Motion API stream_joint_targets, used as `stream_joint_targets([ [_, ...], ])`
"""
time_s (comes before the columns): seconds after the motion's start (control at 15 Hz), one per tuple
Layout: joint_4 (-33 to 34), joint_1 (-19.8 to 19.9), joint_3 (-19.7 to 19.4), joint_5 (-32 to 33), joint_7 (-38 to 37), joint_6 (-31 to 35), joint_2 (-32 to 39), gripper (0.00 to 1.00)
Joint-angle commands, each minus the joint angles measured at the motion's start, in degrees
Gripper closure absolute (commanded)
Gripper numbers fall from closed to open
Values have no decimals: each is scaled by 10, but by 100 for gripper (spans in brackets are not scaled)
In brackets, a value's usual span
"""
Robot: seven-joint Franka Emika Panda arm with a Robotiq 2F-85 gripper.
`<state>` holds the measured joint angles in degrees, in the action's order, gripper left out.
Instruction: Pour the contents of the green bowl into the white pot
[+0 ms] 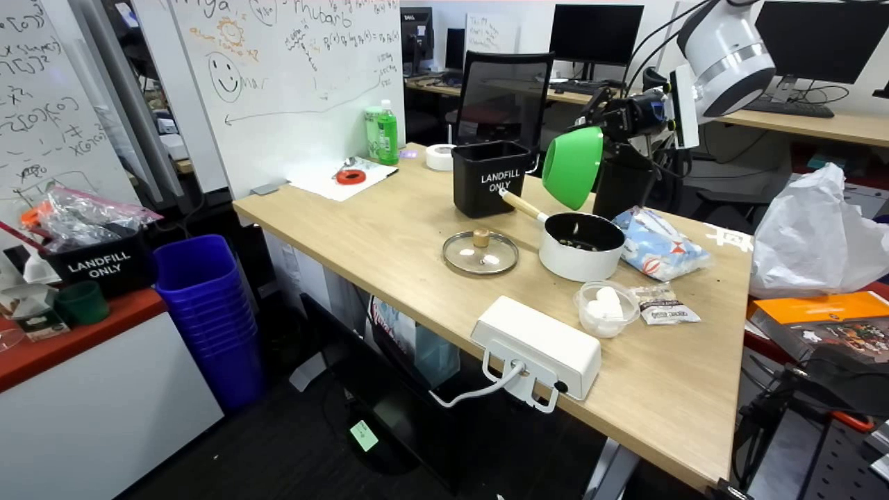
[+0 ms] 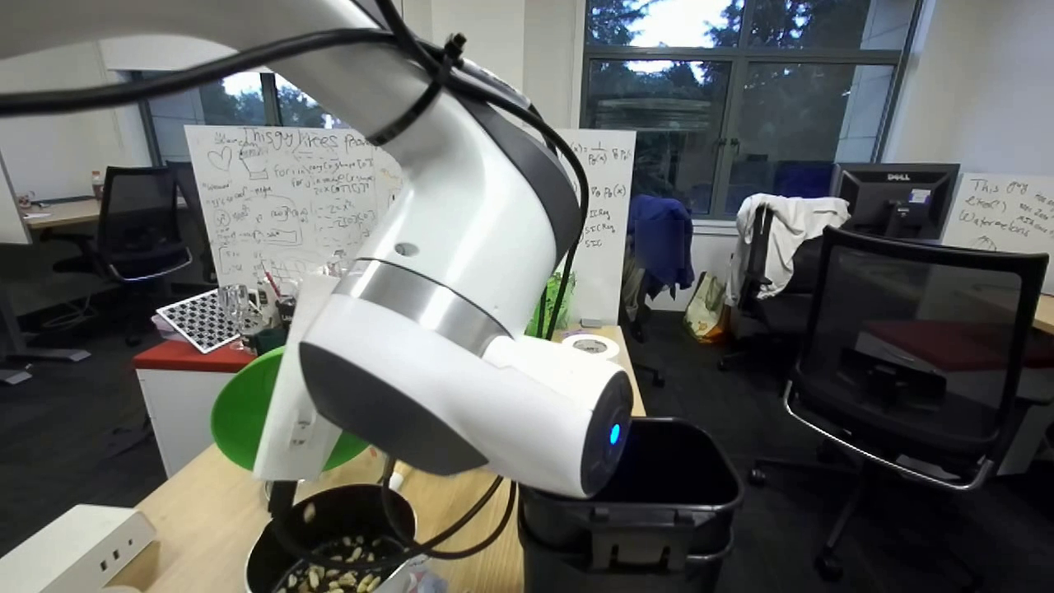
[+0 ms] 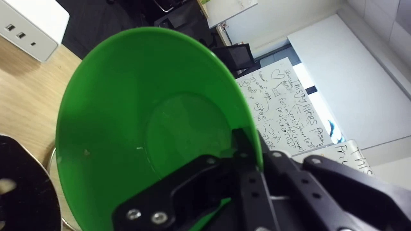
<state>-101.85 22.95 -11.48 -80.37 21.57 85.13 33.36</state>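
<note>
Green bowl [image 3: 154, 109], tilted: likely light, stiff, smooth plastic, best gripped at the rim, which the fingers [image 3: 242, 144] pinch.

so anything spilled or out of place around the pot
Nothing looks spilled or odd: pale pieces lie inside the white pot. The green bowl is tipped in the gripper, which fits pouring; a fleck shows inside.

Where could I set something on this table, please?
Bare wood lies between paper and glass lid, and between power strip, small packet and near table corner. It's crowded around the white pot: lid, tub, blue bag, green bowl above.
</note>
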Motion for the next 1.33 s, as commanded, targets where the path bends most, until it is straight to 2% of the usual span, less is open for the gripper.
stream_joint_targets([
  [0.0, 32, 14, -2, -4, -24, -62, 27, 99],
  [0.2, 43, 19, -6, -4, -30, -88, 37, 99],
  [0.73, 36, 2, -18, 29, -14, -65, 26, 99],
  [1.0, 12, -14, -31, 101, -9, -56, -19, 99],
  [1.27, -15, -30, -37, 204, -6, -45, -67, 99],
])
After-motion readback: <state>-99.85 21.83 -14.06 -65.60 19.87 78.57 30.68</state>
